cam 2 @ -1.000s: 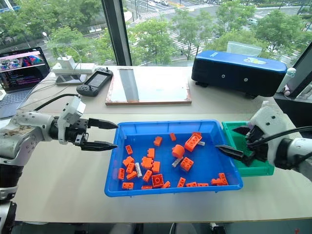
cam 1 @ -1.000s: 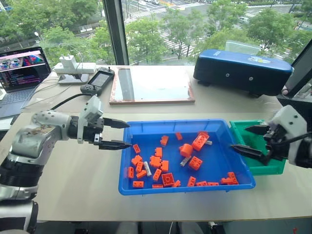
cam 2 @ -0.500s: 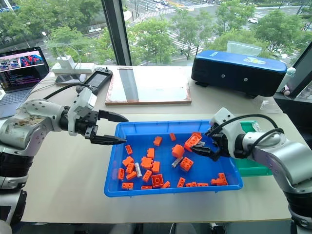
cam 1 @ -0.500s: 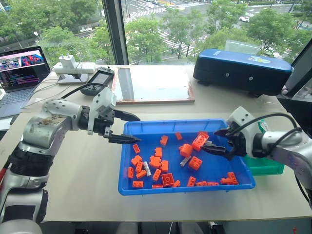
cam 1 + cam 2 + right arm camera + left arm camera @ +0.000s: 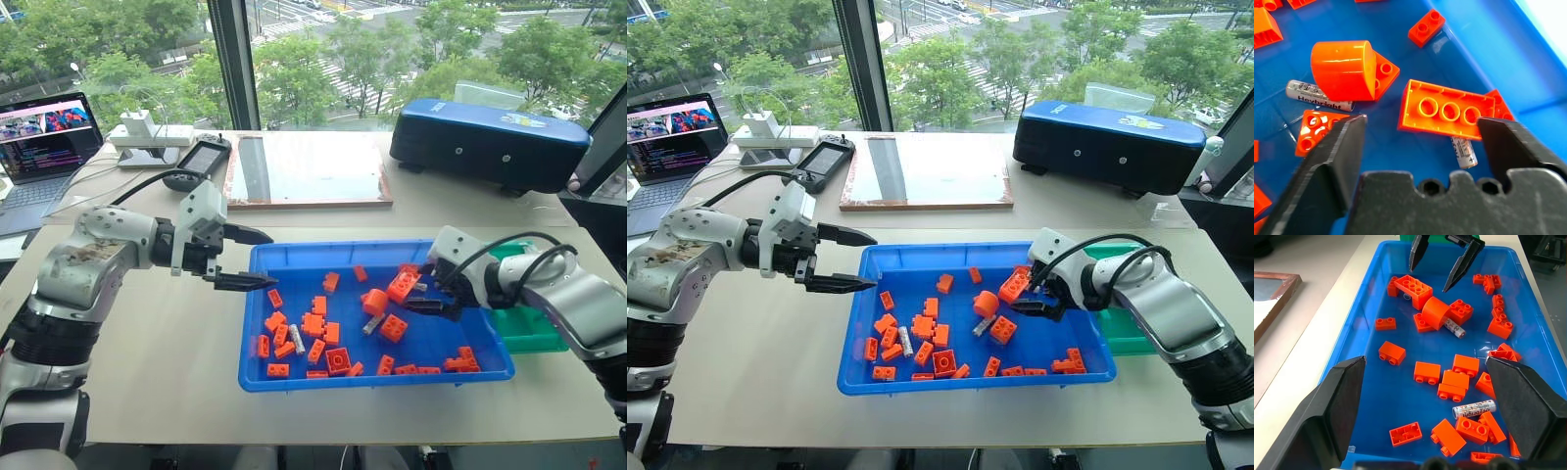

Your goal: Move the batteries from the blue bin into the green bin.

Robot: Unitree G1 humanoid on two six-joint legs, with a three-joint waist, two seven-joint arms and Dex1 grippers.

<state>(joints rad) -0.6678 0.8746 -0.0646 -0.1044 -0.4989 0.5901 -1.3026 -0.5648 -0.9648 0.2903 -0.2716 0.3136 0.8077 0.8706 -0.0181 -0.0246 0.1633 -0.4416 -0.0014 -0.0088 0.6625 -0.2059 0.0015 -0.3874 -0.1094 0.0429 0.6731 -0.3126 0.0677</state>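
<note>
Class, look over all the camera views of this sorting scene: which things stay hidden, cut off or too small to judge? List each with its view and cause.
- Battery, right wrist view: mostly under the long orange brick.
- Battery, same view: partly behind the rounded orange piece.
- Green bin, eye views: largely behind the right arm; contents unseen.
- Laptop: cut by the picture edge.
- Battery count in the blue bin: uncertain; bricks may cover more.

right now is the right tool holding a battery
No, the right tool is open and empty above the long orange brick and a battery.

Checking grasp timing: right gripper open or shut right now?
Open. The right gripper hangs over the blue bin with a clear gap between its fingers, nothing between them; a battery lies just below.
</note>
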